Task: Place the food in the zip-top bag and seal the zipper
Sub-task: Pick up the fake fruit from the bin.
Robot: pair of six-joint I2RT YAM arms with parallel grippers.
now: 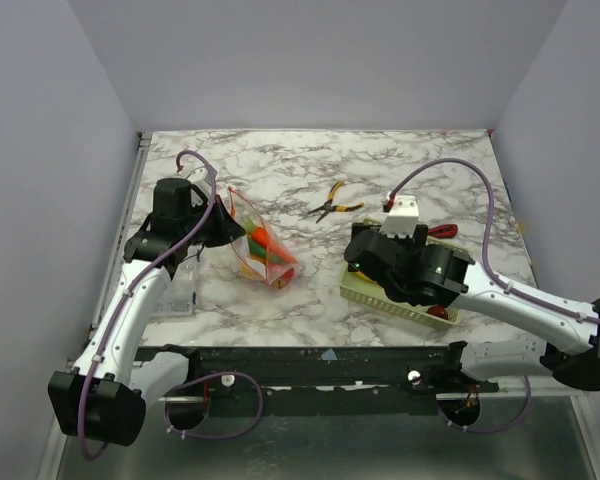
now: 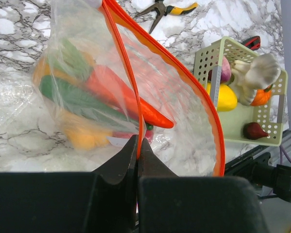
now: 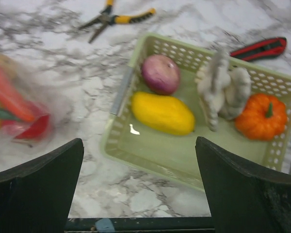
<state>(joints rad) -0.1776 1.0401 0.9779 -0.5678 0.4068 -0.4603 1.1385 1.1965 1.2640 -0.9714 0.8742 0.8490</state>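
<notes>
Low in the left wrist frame, the left gripper [image 2: 137,145] pinched the zipper [image 2: 217,145] of the zip-top bag [image 1: 258,245] lying center-left on the table, while the right gripper [image 3: 140,187], jaws wide over the basket [image 3: 150,167], needed to straddle the yellow mango [image 3: 162,113] squarely.

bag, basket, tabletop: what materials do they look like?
Zip-top bag: thin clear plastic film, glossy, crinkled, contents show through. Basket: pale green moulded plastic, matte, perforated walls. Table: marble pattern, grey veins on white; possibly a printed laminate, cannot tell.

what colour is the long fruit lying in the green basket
Yellow. The long fruit in the basket shows best in the right wrist view.
</notes>
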